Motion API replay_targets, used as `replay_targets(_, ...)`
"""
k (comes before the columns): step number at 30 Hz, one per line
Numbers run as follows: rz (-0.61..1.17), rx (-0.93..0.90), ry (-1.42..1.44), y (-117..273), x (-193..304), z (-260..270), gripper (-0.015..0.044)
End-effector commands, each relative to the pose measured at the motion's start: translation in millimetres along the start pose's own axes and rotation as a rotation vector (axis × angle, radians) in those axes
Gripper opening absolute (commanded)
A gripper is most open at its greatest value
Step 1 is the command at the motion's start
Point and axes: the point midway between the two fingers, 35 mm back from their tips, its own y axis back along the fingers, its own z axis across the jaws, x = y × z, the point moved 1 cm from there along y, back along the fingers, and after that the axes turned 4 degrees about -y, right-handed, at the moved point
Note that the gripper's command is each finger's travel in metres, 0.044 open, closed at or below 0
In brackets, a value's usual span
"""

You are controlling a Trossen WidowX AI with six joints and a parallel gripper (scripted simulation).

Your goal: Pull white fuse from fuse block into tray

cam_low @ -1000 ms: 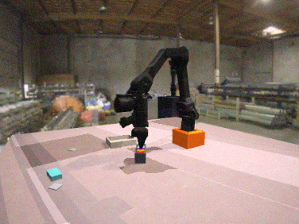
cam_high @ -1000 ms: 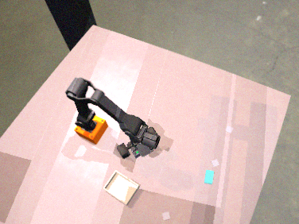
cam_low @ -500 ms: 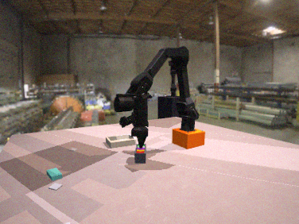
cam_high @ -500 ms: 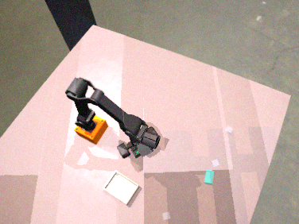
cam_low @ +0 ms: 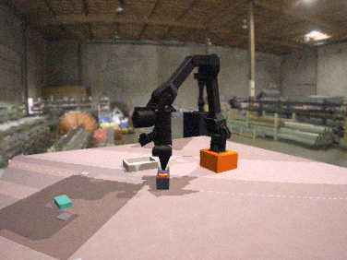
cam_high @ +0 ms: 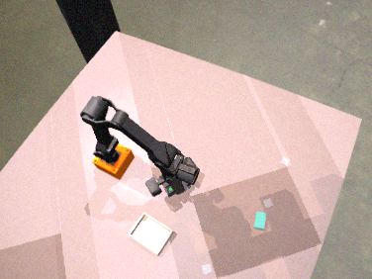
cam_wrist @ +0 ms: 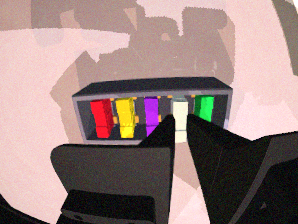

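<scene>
The dark fuse block [cam_low: 162,183] [cam_wrist: 152,87] stands on the table, below the arm. My gripper [cam_wrist: 179,120] [cam_low: 163,169] points down at it and is shut on the white fuse [cam_wrist: 180,111]. The white fuse stands in the row, between the purple fuse [cam_wrist: 151,106] and the green fuse [cam_wrist: 204,106] [cam_high: 170,189]. The yellow fuse [cam_wrist: 125,115] and the red fuse [cam_wrist: 101,115] are farther left. The fuse's lower end is hard to make out, so I cannot tell if it is lifted at all. The shallow tray [cam_high: 143,243] [cam_low: 142,166] stands apart from the block.
A teal block [cam_high: 259,221] [cam_low: 63,202] lies well away from the fuse block and tray. The arm's orange base [cam_high: 114,162] [cam_low: 218,160] is behind the fuse block in the exterior view. Shadows cross the table.
</scene>
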Motion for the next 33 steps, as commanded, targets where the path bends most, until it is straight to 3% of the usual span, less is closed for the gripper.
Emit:
replay_targets(1,-0.001,0.0,0.0,2,0,0,0.0)
replay_targets(33,-0.002,0.001,0.0,18,0,0,0.0)
